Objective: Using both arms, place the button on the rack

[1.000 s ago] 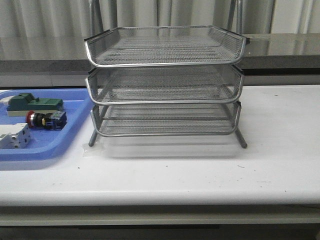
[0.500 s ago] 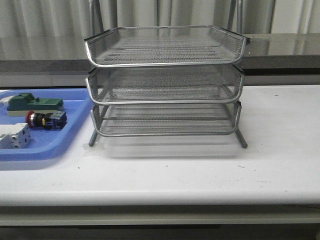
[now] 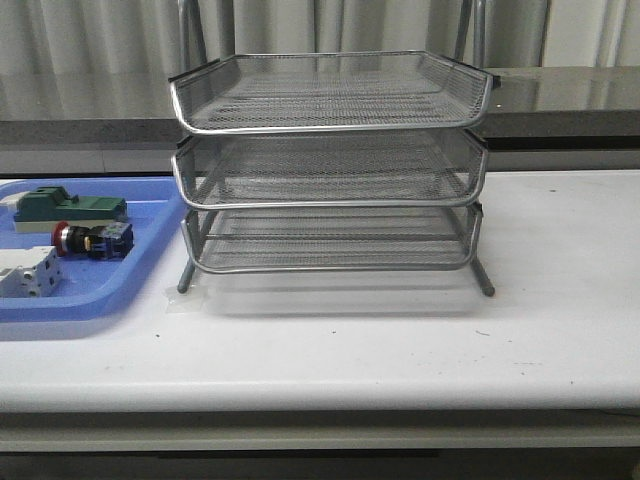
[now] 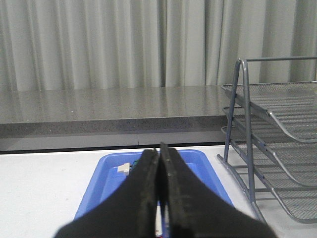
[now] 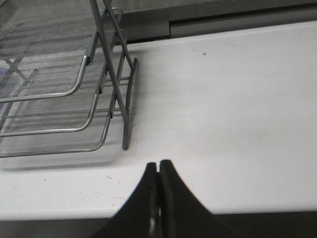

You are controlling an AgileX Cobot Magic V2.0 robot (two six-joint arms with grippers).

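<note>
The silver metal-mesh three-tier rack point(image 3: 330, 165) stands on the white table point(image 3: 560, 300), its wire legs resting on the surface and all three trays bare of parts. The flat blue plastic tray point(image 3: 110, 290) lies just beside the rack's left leg.

In that tray the small push-button with a red mushroom cap, black collar and blue contact block point(image 3: 92, 240) lies on its side, red cap pointing away from the rack. A green block point(image 3: 70, 209) sits just behind it and a white terminal block point(image 3: 28, 272) just in front of it.

The left gripper point(image 4: 159, 198) has its two black fingers pressed together with nothing between them. The blue tray lies directly ahead of and below its tips, the rack off to its right side.

The right gripper point(image 5: 158, 198) is likewise closed tight and empty, held above bare table. The rack's near leg stands ahead of it, to its left.

Neither gripper touches the button or the rack.
</note>
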